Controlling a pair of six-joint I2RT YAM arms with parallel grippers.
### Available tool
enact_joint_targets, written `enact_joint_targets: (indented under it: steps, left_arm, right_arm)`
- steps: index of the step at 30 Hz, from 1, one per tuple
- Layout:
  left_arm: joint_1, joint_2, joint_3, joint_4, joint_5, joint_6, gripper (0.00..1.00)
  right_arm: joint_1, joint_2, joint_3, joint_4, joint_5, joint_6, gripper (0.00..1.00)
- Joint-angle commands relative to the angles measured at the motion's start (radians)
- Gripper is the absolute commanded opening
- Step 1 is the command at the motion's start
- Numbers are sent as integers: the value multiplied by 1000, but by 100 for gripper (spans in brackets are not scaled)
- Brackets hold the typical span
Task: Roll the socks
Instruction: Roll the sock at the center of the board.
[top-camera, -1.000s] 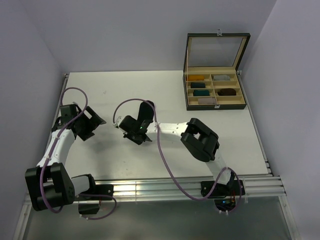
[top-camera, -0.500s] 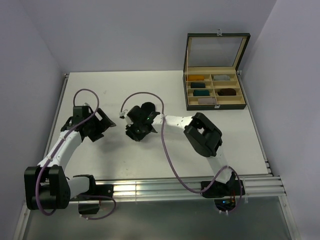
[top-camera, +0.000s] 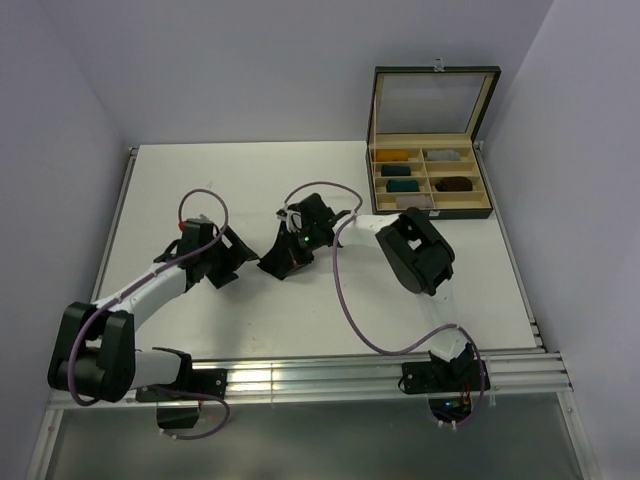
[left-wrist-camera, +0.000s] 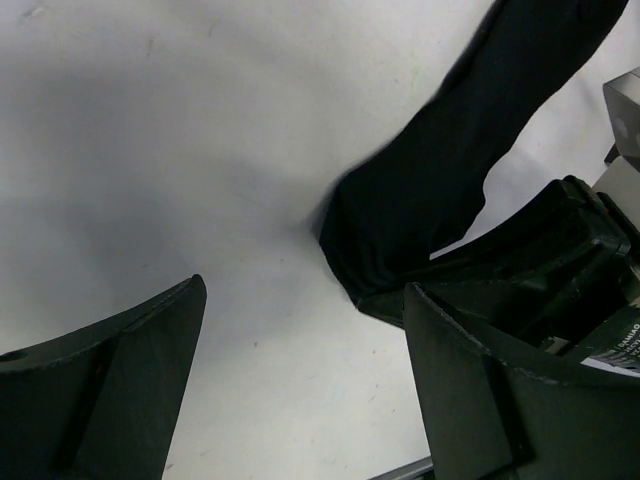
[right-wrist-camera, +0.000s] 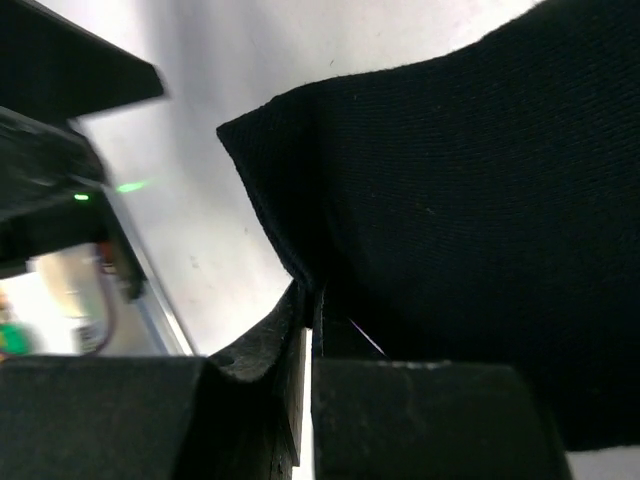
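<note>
**Right fingers pinch the black sock mid-surface, left fingers open beside it**

The black sock is near the middle of the white surface, between the two arm ends and well apart from the box at the far right. In the left wrist view it runs as a long dark band from the top right corner down to a rounded end near the centre. I cannot tell whether that end rests on the surface or hangs just over it. From the top view the sock is mostly hidden under the right arm's wrist.

The right fingers are pressed together with no gap, clamping a fold at the sock's edge. Black fabric fills most of the right wrist view above them. A green light glows at that view's left edge.

The left fingers are spread wide and grasp nothing. Only bare surface shows between them. The sock's rounded end sits just beyond the right-hand tip. From above, the left arm reaches in from the left and its tip sits just beside the right arm's tip.

The box stands with its lid upright. Its compartments hold rolled bundles, among them a mustard one, a grey one and a teal one. A purple cable loops along the right arm.
</note>
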Motion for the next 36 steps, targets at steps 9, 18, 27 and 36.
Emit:
enact_joint_targets:
  steps: [9, 18, 27, 36]
  left_arm:
    - [-89, 153, -14, 287, -84, -113, 75]
    - [-111, 207, 8, 330, -68, -151, 56]
    - [-114, 184, 12, 322, -38, -194, 48]
    - [-114, 187, 44, 312, -14, -214, 44]
  right_arm:
    - [-67, 77, -8, 166, -228, 218, 0]
    - [-70, 102, -10, 166, -229, 228, 0]
    - [-77, 108, -10, 166, -226, 231, 0]
    - [-80, 109, -10, 166, -225, 224, 0]
